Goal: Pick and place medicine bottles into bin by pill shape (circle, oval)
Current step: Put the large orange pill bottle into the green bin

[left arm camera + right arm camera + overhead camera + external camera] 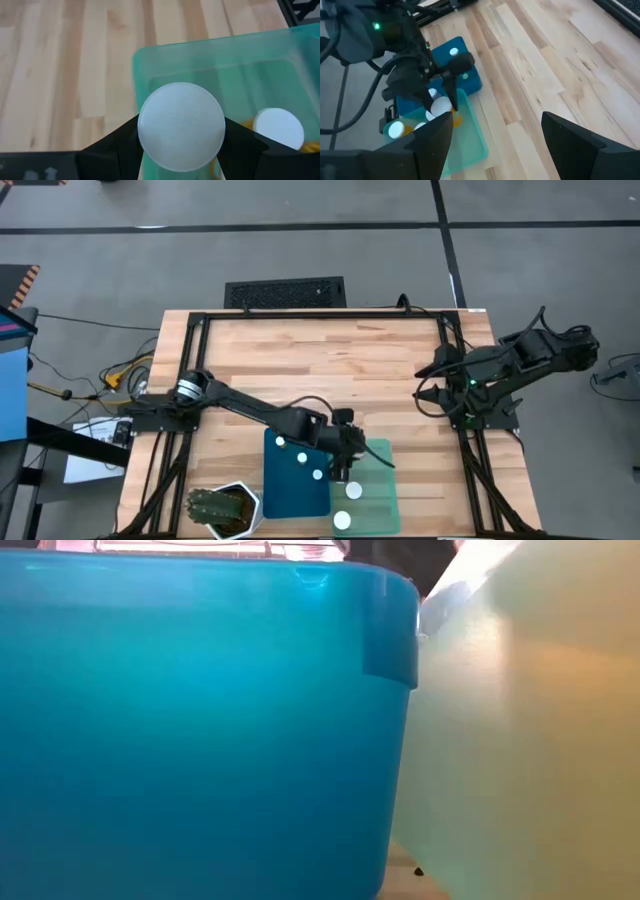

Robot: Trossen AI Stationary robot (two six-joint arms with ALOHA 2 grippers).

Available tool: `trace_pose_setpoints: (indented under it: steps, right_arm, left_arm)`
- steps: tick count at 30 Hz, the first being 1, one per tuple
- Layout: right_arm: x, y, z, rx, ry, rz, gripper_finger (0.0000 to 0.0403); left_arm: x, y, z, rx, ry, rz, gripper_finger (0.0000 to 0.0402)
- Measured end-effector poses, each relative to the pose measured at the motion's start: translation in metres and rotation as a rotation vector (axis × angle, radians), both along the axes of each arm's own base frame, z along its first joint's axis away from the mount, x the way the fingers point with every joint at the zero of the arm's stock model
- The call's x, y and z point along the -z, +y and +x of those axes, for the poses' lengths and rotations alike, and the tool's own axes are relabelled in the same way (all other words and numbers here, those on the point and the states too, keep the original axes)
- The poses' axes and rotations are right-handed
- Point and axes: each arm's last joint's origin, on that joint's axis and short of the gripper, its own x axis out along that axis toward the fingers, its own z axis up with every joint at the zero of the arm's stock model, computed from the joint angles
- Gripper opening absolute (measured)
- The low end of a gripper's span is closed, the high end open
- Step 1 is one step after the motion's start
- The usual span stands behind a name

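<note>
Pinching a white-capped bottle (181, 125) above the green tray (210, 60) (right pincer (495, 145) spread): left pincer (181, 150).

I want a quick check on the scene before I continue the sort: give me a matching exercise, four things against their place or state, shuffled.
Things:
1. left tool
2. right tool
3. blue tray
4. potted plant

Places or states:
A. open, parked by the table's right edge
B. at a table corner, on the blue tray's far side from the green tray
C. shut on a white-capped bottle over the green tray
D. between the plant and the green tray, bottles inside

Pairs: 1-C, 2-A, 3-D, 4-B
</note>
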Motion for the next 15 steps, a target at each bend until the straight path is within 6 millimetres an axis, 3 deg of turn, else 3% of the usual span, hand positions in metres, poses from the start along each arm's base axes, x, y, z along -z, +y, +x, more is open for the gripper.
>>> trace_pose_setpoints:
  steps: [5, 11, 15]
  right_arm:
    - [0.002, 0.001, 0.004, -0.001, 0.019, -0.009, 0.0311]
    - [0.004, 0.003, 0.008, -0.002, 0.033, -0.014, 0.0311]
    - [0.004, 0.003, 0.009, -0.002, 0.032, -0.014, 0.0311]
  left_arm:
    - [0.024, -0.014, 0.006, 0.028, 0.031, 0.051, 0.0199]
    - [0.056, -0.018, 0.013, 0.041, 0.097, 0.067, 0.0199]
    - [0.066, -0.017, 0.014, 0.032, 0.118, 0.092, 0.0199]
